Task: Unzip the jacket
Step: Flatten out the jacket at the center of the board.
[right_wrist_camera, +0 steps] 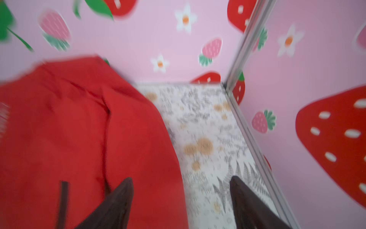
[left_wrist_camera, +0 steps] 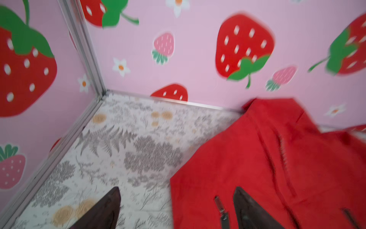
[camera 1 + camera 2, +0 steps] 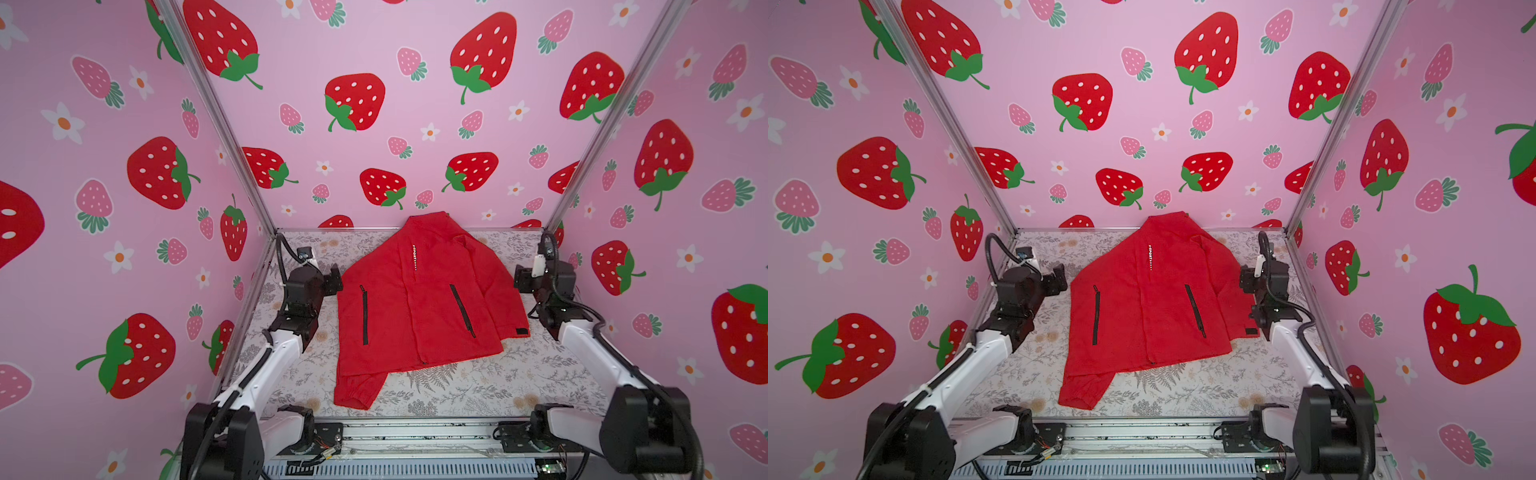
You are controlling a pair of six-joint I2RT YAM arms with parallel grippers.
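The red jacket [image 3: 424, 299] [image 3: 1154, 303] lies flat, front up, on the floral table, its collar resting against the back wall. Its front zip is closed down to the hem [image 3: 424, 362], and a black pocket zip [image 3: 365, 316] [image 3: 462, 309] shows on each side. One sleeve [image 3: 357, 390] trails toward the front. My left gripper [image 3: 332, 280] [image 2: 177, 189] hovers open at the jacket's left edge, one finger [image 2: 245, 206] over the cloth beside a pocket zip pull [image 2: 220, 208]. My right gripper [image 3: 521, 278] [image 1: 181, 179] hovers open at the right edge, one finger [image 1: 118, 198] over the red fabric [image 1: 69, 128].
Pink strawberry-print walls enclose the table on three sides, with aluminium corner posts [image 3: 224, 124] [image 3: 602, 137]. The floral table cover [image 3: 478, 386] shows in front of the jacket. A metal rail [image 3: 415, 436] with both arm bases runs along the front edge.
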